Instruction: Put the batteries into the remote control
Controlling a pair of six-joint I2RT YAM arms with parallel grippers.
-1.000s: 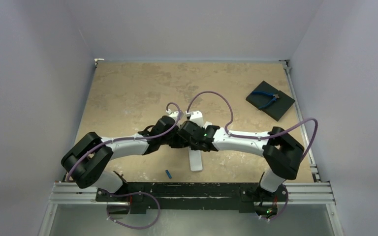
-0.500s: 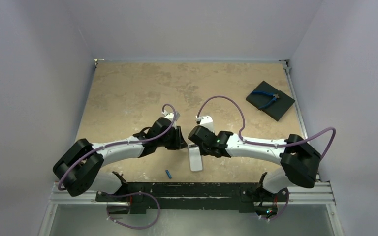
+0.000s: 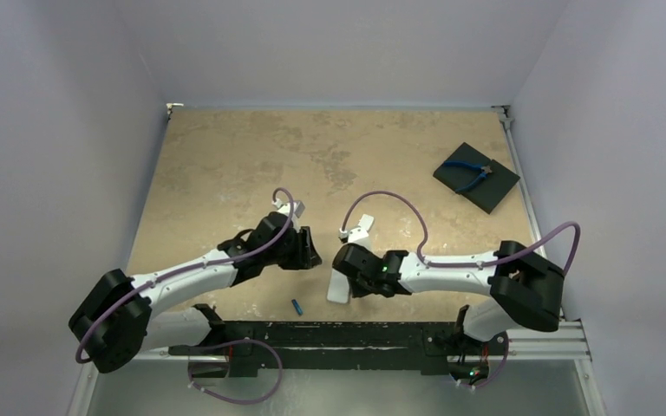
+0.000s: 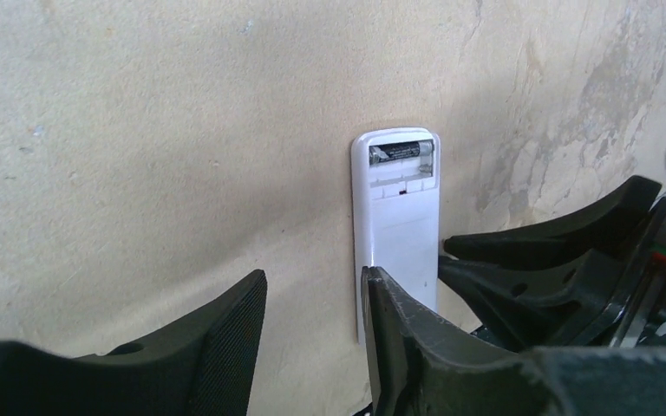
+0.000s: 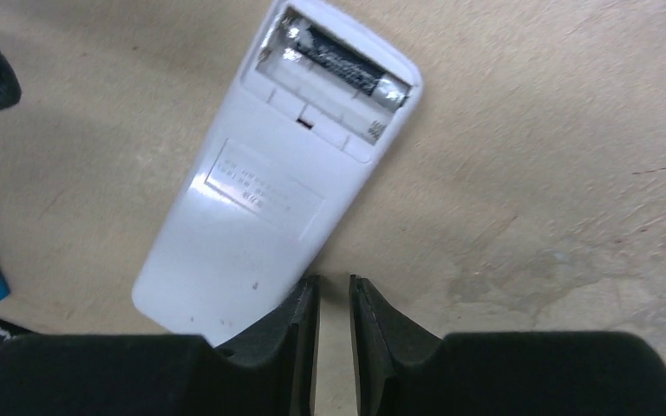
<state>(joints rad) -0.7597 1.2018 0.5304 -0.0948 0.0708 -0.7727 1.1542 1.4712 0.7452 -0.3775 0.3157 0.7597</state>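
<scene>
My left fingers (image 4: 312, 288) are spread with only bare table (image 3: 225, 165) showing between them, so they hold nothing. My right fingers (image 5: 333, 291) are almost pressed together, with a thin slit between them and nothing in it. One tip sits right at the edge of the remote control (image 5: 269, 191), near its plain end.

The remote lies face down on the table between my two arms with its cover off. The dark battery (image 5: 338, 61) is already seated across the open bay at the far end. I can't tell for certain whether the strip beside it is a second, free slot. The blue battery (image 3: 297, 305) lies loose on the table, to the left of the remote and close to the near edge.

I think the blue battery is the main risk. It is small and round, so an off-centre pinch could squirt it out sideways and send it rolling toward the rail, where I would struggle to reach it.

The remote is also unrestrained. If my right fingers push on its edge it may slide or spin, which could jolt the seated cell off its spring.

Both wrists are working close together here, so a careless reach with the left could clip the right. The blue cell could also go in the wrong way round, since I can't read its ends from here.
</scene>
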